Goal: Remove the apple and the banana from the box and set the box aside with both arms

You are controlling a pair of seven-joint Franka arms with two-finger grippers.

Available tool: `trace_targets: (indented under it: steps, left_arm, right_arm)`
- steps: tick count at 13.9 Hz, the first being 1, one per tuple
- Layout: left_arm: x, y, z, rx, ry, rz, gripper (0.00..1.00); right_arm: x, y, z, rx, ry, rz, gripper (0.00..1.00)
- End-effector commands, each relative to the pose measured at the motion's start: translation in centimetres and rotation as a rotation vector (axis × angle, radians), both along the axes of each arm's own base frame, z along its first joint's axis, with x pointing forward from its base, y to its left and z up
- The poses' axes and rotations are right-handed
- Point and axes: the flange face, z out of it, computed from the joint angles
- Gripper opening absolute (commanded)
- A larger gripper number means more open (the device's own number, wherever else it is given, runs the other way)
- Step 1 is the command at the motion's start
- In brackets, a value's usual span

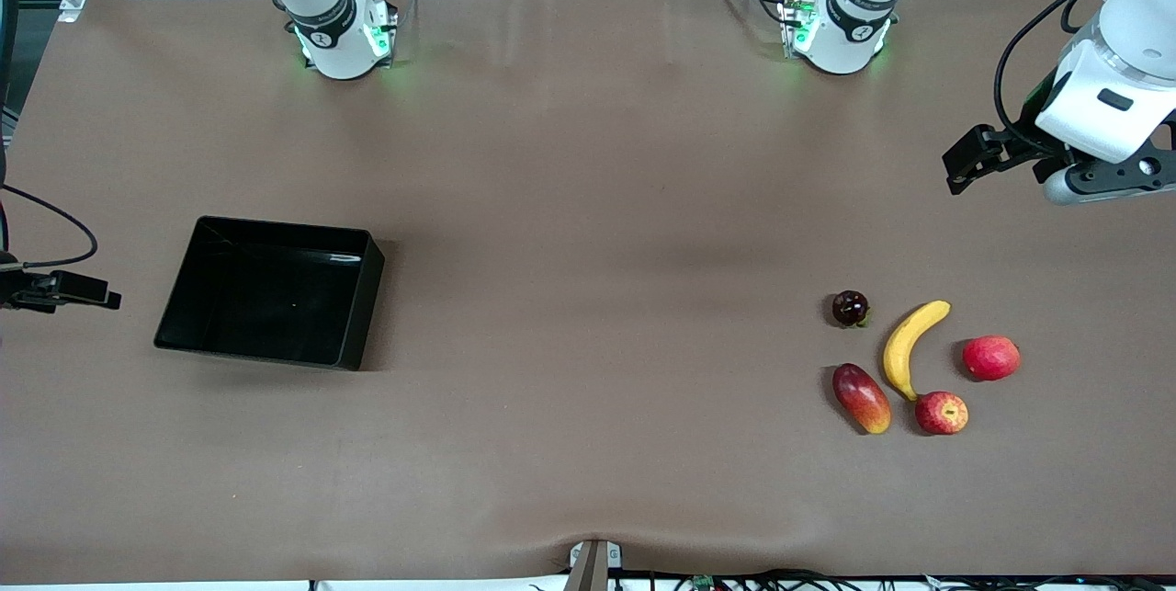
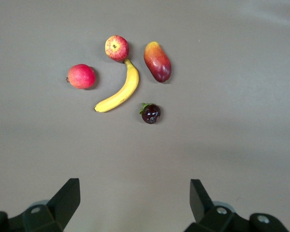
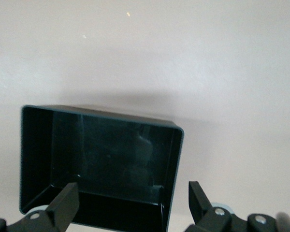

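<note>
With the empty box at the right arm's end and the apple and banana out on the counter, left claw and right claw hover released, apparently finished.

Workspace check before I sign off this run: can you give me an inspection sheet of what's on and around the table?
Surface: brown table cover, bare between box and fruit.
Job's things: black box empty, toward the right arm's end; banana and apple on the table toward the left arm's end, banana's tip at the apple.
Clutter: mango, plain red fruit, dark round fruit beside the banana.
Grippers: left gripper open, high, fruit below; right gripper open high, clear of the box's wall, holding nothing.
Cables: black cables on both arms.
Surroundings: metal frame, grey floor.
</note>
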Motion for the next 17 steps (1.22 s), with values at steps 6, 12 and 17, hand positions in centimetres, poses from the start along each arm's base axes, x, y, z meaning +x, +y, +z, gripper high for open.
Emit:
trace_targets:
  steps: [6, 12, 17]
  left_arm:
    - [-0.1, 0.2, 0.2, -0.023, -0.009, 0.009, 1.00]
    - [0.0, 2.1, 0.3, -0.061, 0.000, 0.030, 1.00]
    - [0.0, 2.0, 0.2, -0.058, 0.002, 0.029, 1.00]
  right_arm:
    - [2.5, 9.9, 10.1, -0.063, -0.183, 0.149, 1.00]
    - [-4.8, 12.6, 12.7, -0.035, -0.055, 0.023, 1.00]
    - [-14.0, 12.6, 9.9, -0.088, -0.050, 0.050, 1.00]
